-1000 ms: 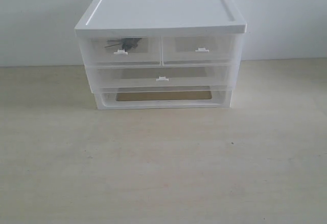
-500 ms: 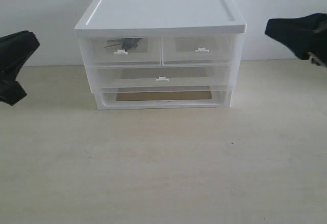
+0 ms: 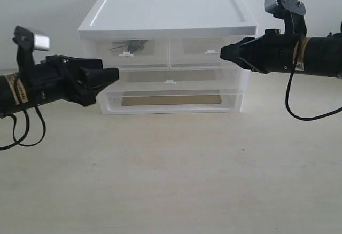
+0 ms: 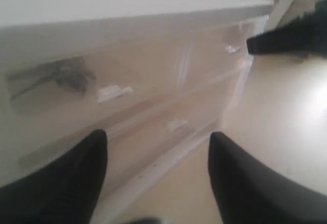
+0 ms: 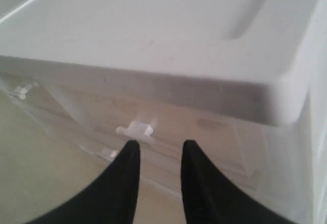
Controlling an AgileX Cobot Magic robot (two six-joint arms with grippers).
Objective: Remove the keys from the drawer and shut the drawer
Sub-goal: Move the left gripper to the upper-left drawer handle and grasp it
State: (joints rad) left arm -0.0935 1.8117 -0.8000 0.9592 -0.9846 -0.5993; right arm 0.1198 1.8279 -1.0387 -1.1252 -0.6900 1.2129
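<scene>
Both empty: left tool (image 3: 109,76) spread wide, right tool (image 3: 224,51) narrowly parted, poised before the closed drawer (image 3: 150,55). Opening comes first: pinch its white tab (image 3: 126,54) and pull, exposing the keys (image 3: 131,45).

The right gripper (image 5: 161,144) is holding its two black fingertips (image 5: 127,168) a little apart, with nothing between them, and is pointing them at a storage unit (image 5: 306,147). Just beyond the tips, a small white tab handle (image 5: 135,130) is sticking out from a clear drawer front (image 5: 209,132), directly under the front edge of the white top (image 5: 153,35). Whether the tips are touching it cannot be told. The top's raised rim is curving round the near corner. A second tab (image 5: 108,154) is showing on the drawer below. A third (image 5: 20,90), blurred, is showing far along the front. The pale desk (image 5: 36,157) is lying before the unit.
</scene>
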